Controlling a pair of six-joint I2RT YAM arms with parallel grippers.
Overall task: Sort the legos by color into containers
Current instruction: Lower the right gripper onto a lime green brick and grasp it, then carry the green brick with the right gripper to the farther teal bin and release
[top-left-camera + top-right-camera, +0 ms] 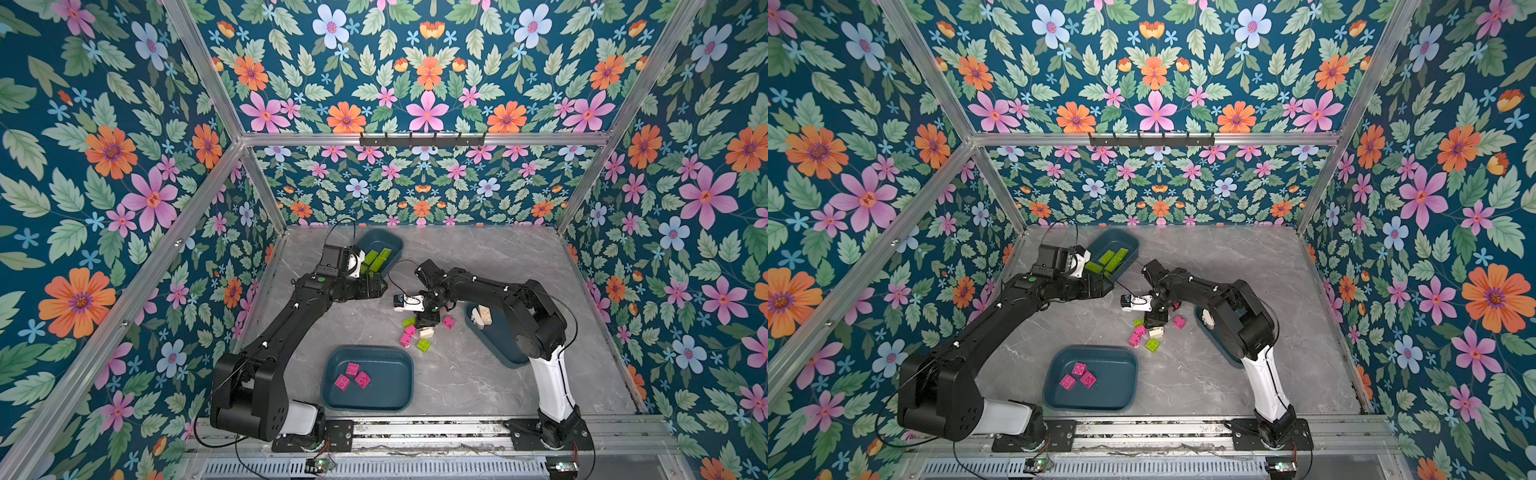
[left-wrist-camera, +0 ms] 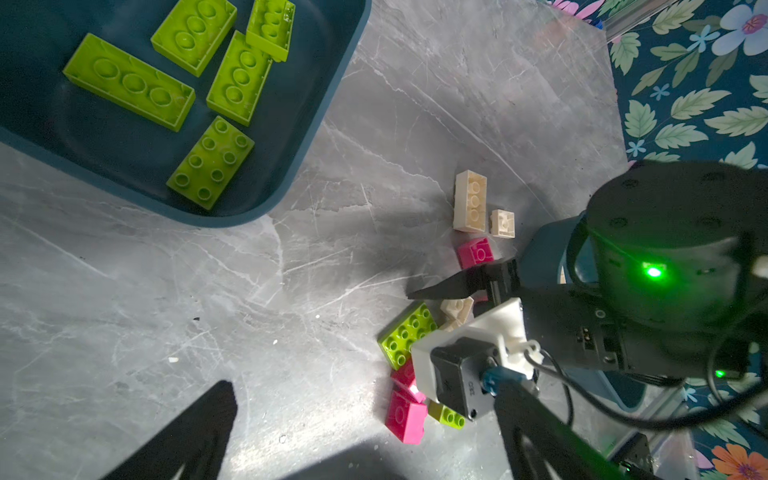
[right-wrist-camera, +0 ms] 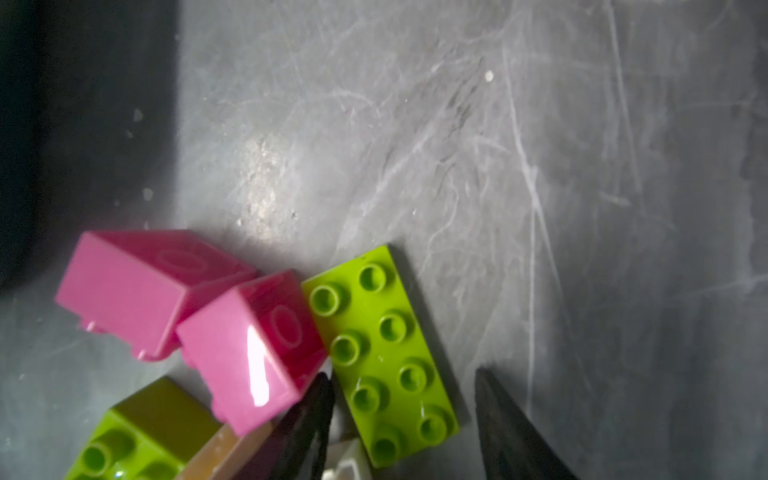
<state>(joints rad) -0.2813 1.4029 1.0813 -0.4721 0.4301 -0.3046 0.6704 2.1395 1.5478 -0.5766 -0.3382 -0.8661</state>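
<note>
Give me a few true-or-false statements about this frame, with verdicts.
1. The front bin holds three pink bricks. True.
2. The back bin holds cream bricks. False: it holds green ones.
3. The right gripper has its jaws on either side of a long green brick. True.
4. Every brick is already in a bin. False: a mixed pile lies loose on the table.
</note>
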